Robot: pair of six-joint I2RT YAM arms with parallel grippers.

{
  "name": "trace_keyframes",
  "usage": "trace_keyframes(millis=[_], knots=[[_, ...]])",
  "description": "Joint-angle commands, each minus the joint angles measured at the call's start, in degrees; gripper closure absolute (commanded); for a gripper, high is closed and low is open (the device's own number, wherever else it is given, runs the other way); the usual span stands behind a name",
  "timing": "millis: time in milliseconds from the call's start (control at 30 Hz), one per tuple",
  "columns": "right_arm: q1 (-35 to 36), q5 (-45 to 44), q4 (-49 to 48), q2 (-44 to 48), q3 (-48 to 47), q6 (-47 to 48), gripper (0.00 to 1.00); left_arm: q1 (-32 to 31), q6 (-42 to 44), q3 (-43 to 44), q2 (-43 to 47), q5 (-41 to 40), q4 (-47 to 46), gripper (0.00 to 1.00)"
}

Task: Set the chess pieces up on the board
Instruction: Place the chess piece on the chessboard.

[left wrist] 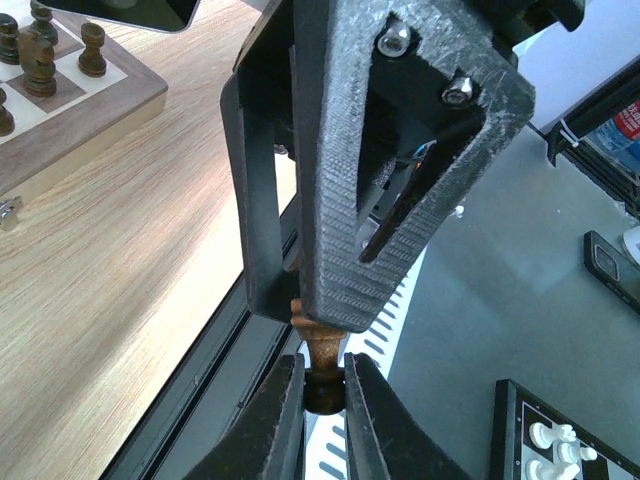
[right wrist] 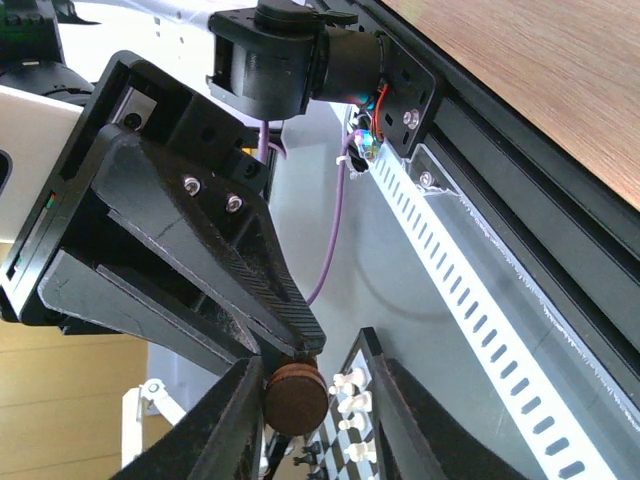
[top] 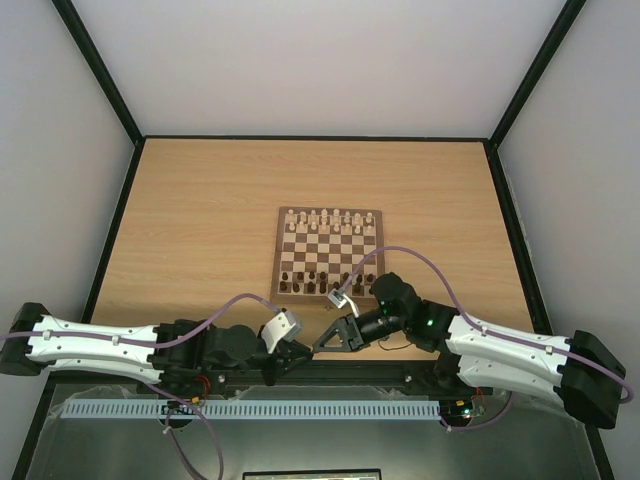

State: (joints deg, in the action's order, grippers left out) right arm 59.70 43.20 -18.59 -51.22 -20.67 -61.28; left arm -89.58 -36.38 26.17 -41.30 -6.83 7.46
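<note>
The board (top: 328, 252) lies mid-table, with dark chess pieces (top: 318, 280) on its near rows. Both arms meet off the board at the table's near edge. My left gripper (left wrist: 323, 400) is shut on one end of a dark brown chess piece (left wrist: 325, 352), which sticks up toward the right gripper's finger (left wrist: 400, 180). In the right wrist view the piece's round base (right wrist: 295, 400) sits between the jaws of my right gripper (right wrist: 318, 372). It rests against one finger, with a gap to the other, so the right gripper is open around it.
Pale pieces (top: 328, 218) fill the board's far rows. A slotted white cable rail (top: 260, 408) runs below the table edge, under both grippers. The board's near corner (left wrist: 60, 100) with dark pieces shows in the left wrist view. A second small chess set (right wrist: 360, 430) lies lower down.
</note>
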Motion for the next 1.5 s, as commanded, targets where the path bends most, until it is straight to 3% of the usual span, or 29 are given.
trace_keyframes(millis=[0,467,500,533,633,967,1067,1133,1233,1367,1467], knots=[[0.5,1.7,-1.8,-0.5,-1.2,0.4,0.73,0.5,0.6,-0.8,0.1,0.8,-1.0,0.98],[1.0,1.6,-2.5,-0.8,-1.2,0.3,0.82,0.5,0.6,-1.1,0.3,0.0,-1.2,0.98],[1.2,1.5,-2.5,-0.9,-1.3,0.4,0.82,0.5,0.6,-1.1,0.3,-0.1,-1.2,0.98],[1.4,1.4,-2.1,-1.3,-1.4,0.8,0.74,0.5,0.5,-1.2,0.4,-0.1,-1.1,0.98],[1.5,1.3,-2.1,-1.6,-1.4,1.0,0.74,0.5,0.6,-1.4,0.4,-0.1,-1.1,0.98],[1.6,1.1,-2.1,-1.5,-1.5,1.3,0.91,0.7,0.3,-1.5,0.7,-0.2,-1.0,0.97],[1.6,0.7,-2.1,-1.0,-1.5,1.2,0.93,0.9,-0.1,-1.3,1.0,0.0,-0.8,0.83],[1.6,0.0,-1.8,-0.3,-1.6,1.2,0.93,1.0,-0.4,-1.0,1.7,-0.4,-0.2,0.59],[1.6,-2.2,-0.6,2.1,-2.0,1.5,0.94,1.0,-1.3,-0.5,4.7,-2.4,1.5,0.43],[1.6,-6.6,1.9,6.5,-3.6,3.2,0.94,1.1,-3.2,-0.5,10.8,-6.3,1.8,0.35],[1.6,-12.0,4.3,9.2,-5.2,4.8,0.94,1.5,-5.9,-2.7,15.5,-7.7,-4.2,0.32]])
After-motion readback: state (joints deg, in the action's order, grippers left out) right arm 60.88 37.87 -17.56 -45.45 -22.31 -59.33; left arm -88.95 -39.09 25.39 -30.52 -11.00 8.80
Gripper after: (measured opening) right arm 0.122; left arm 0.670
